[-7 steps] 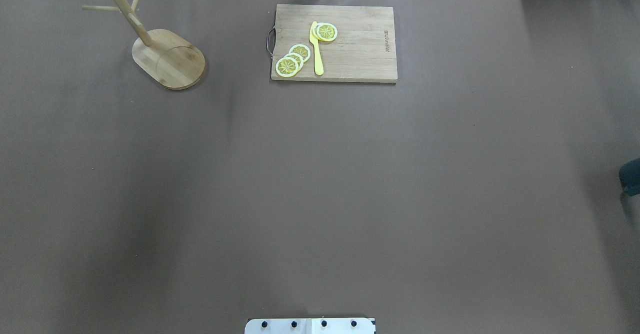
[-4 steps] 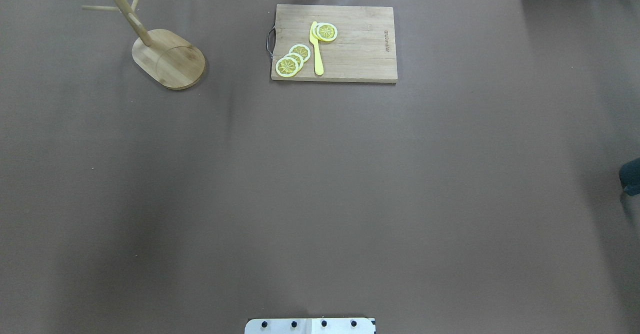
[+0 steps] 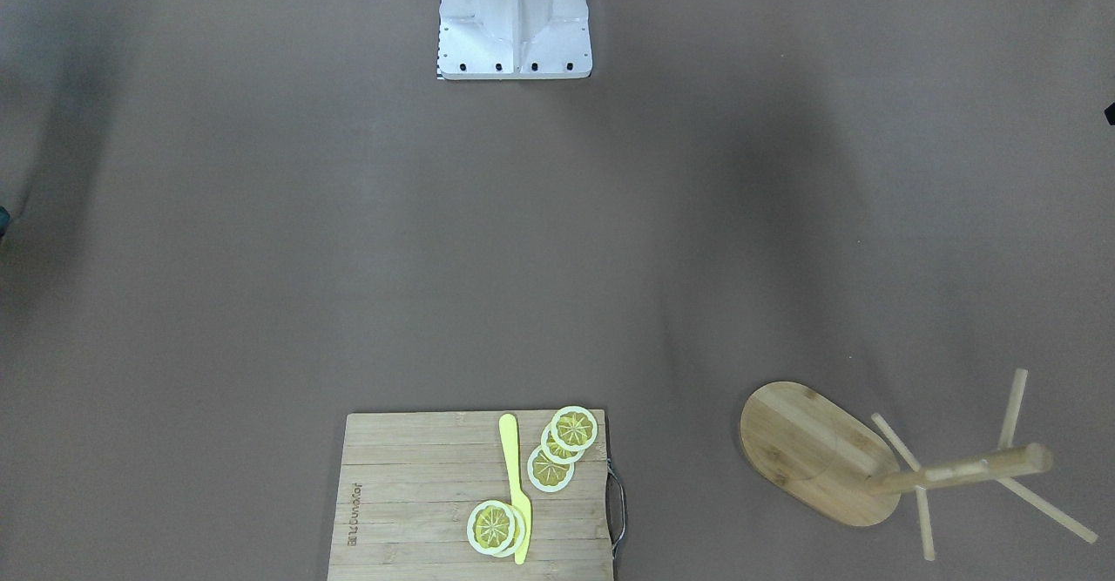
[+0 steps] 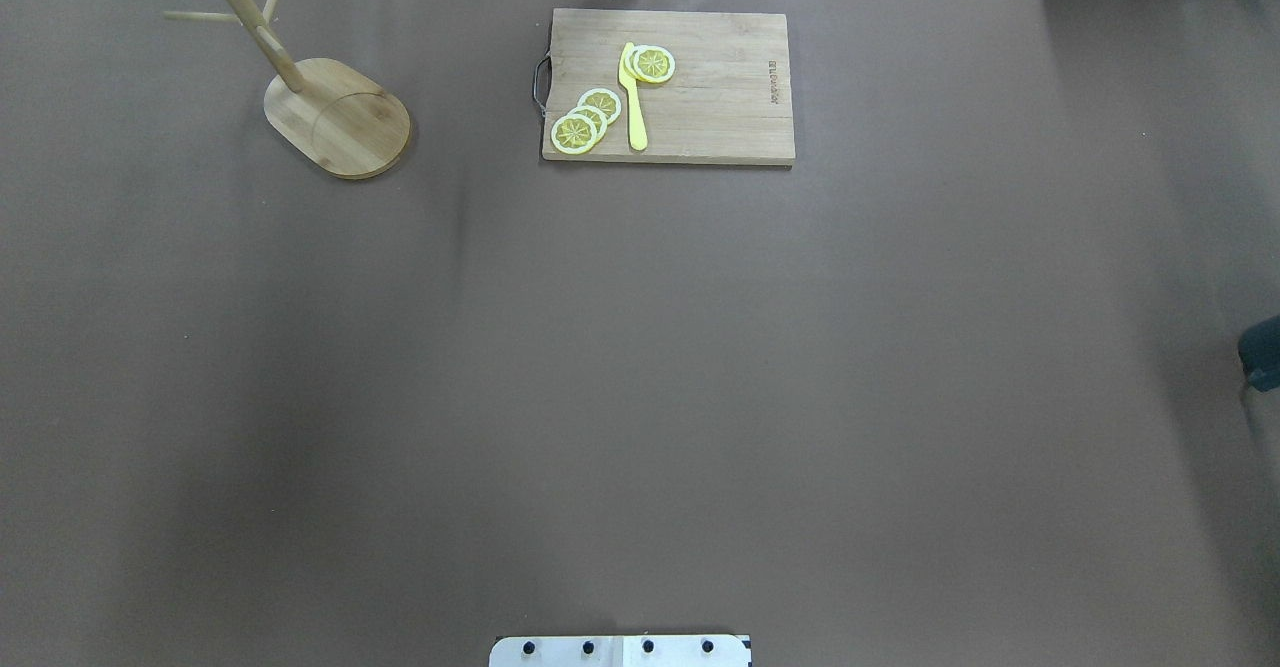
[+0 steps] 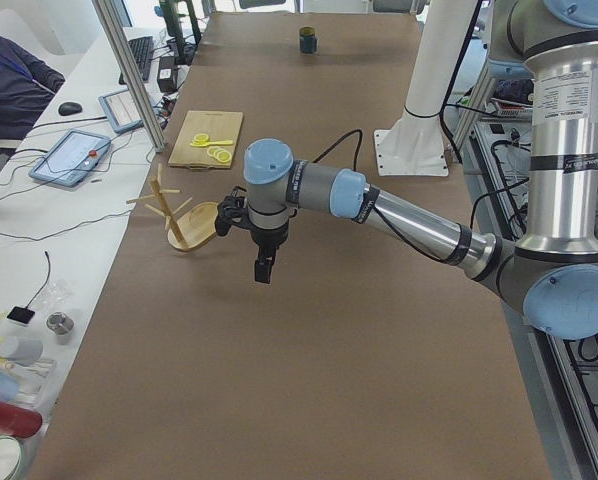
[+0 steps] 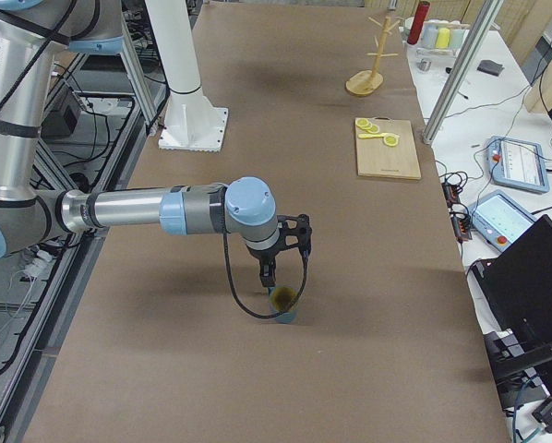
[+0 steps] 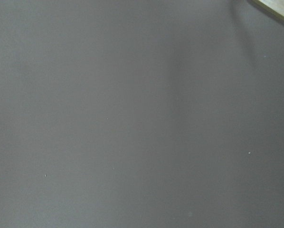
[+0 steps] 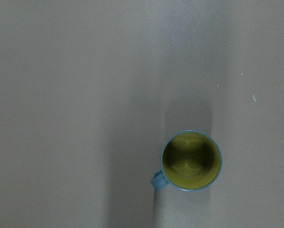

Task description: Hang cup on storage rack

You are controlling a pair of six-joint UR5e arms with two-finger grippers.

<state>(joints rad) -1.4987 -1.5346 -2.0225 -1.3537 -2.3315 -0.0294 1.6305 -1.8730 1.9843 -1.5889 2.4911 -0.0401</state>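
The cup (image 8: 191, 160) stands upright on the brown table, its yellow-green inside showing from above and its handle toward the lower left. It also shows in the exterior right view (image 6: 283, 306) and at the overhead view's right edge (image 4: 1262, 352). My right gripper (image 6: 269, 272) hangs just above the cup; I cannot tell if it is open or shut. The storage rack (image 4: 335, 117) stands at the far left, also seen from the front (image 3: 814, 450). My left gripper (image 5: 264, 268) hangs above the table near the rack (image 5: 184, 215); its state cannot be told.
A wooden cutting board (image 4: 720, 97) with lemon slices (image 4: 585, 117) and a yellow knife (image 4: 632, 97) lies at the far middle. The robot's base plate (image 4: 620, 650) is at the near edge. Bottles and tablets lie beyond the table's far edge.
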